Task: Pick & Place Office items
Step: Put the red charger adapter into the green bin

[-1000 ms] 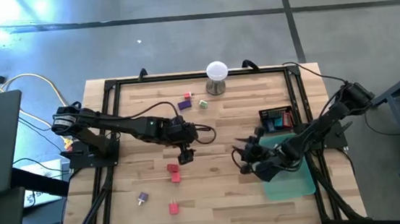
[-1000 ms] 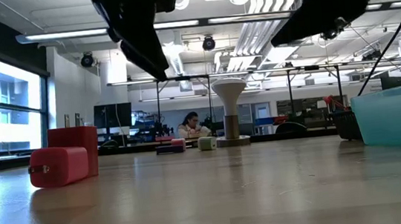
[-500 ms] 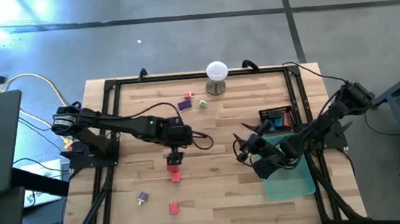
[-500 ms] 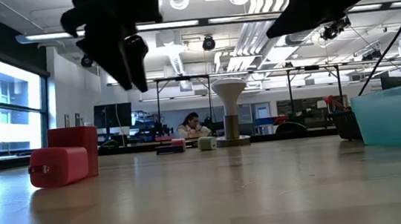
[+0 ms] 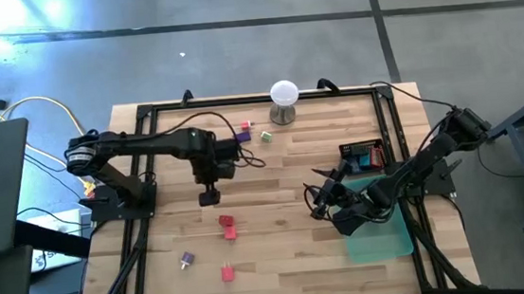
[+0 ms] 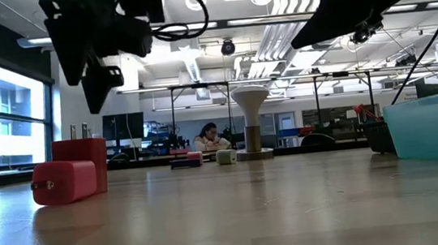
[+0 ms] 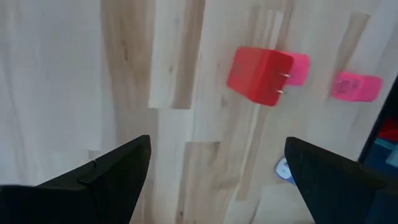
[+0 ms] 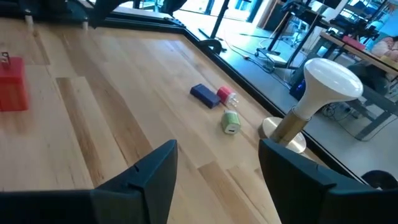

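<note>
The wooden bench (image 5: 281, 250) is holding small things spread apart on its top. A red block (image 5: 228, 228) is sitting near the middle, a purple piece (image 5: 187, 260) and a pink piece (image 5: 226, 273) are lying near the front edge, and a dark purple piece (image 5: 241, 136), a small red piece (image 5: 246, 125) and a pale green piece (image 5: 267, 136) are lying near the back. A white light bulb on a stand (image 5: 284, 101) is standing at the back edge, and a see-through green tray (image 5: 379, 227) is sitting on the right side.

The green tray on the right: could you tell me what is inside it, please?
Nothing shows on the green tray's visible part. The right gripper and its arm cover the tray's upper portion, so anything there is hidden.
</note>
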